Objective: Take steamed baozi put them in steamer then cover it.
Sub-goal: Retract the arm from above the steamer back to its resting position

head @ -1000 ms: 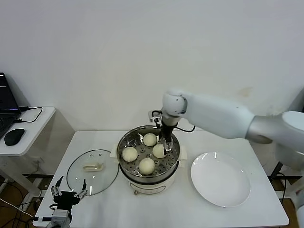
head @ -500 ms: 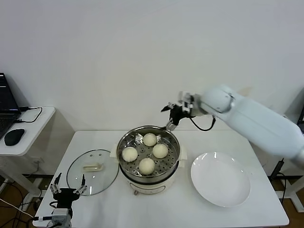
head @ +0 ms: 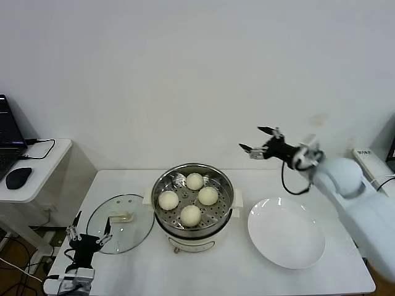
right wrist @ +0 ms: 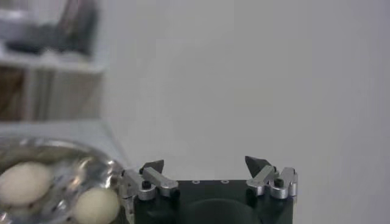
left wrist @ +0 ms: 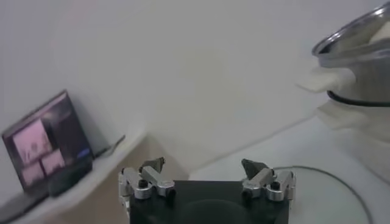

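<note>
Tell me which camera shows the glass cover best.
The head view: the whole cover lies flat on the table left of the steamer, handle visible. The left wrist view catches only a thin arc of its rim beyond the open left pincer. The right wrist view shows none of it.

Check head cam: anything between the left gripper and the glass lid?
Nothing. In the head view the open left gripper hangs right at the near rim of the cover, lying flat beside the steamer; only bare table shows there.
</note>
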### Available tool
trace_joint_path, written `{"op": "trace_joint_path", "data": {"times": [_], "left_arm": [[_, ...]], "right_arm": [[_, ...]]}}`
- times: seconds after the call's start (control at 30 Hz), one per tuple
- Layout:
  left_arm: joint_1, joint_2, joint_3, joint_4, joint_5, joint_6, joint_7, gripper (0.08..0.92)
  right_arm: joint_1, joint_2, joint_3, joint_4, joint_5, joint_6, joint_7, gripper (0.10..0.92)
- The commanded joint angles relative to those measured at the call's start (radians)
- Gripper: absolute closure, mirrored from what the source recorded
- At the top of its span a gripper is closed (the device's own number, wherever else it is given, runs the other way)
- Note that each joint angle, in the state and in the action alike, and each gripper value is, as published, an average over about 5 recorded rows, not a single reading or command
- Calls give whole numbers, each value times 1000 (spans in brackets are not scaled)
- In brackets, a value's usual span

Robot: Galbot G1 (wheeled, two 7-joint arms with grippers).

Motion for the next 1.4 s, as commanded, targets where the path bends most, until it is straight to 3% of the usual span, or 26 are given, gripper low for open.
{"op": "trace_joint_path", "data": {"times": [0.03, 0.37, 0.53, 0.77, 1.4], "left_arm": [[-52, 50, 8, 91, 575, -135, 9, 177], [-69, 164, 54, 167, 849, -42, -12, 177], [-116, 159, 100, 231, 925, 96, -80, 177], [-180, 149, 128, 260, 880, 191, -56, 177], [-204, 124, 200, 251, 807, 269, 26, 177]], "right_arm": [[-602, 101, 495, 150, 28, 51, 51, 203], [-626, 155, 506, 133, -12, 53, 11, 203], [-636, 177, 505, 143, -29, 54, -4, 203], [-654, 210, 533, 151, -38, 56, -13, 203], [-695, 246, 586, 138, -69, 81, -27, 203]]}}
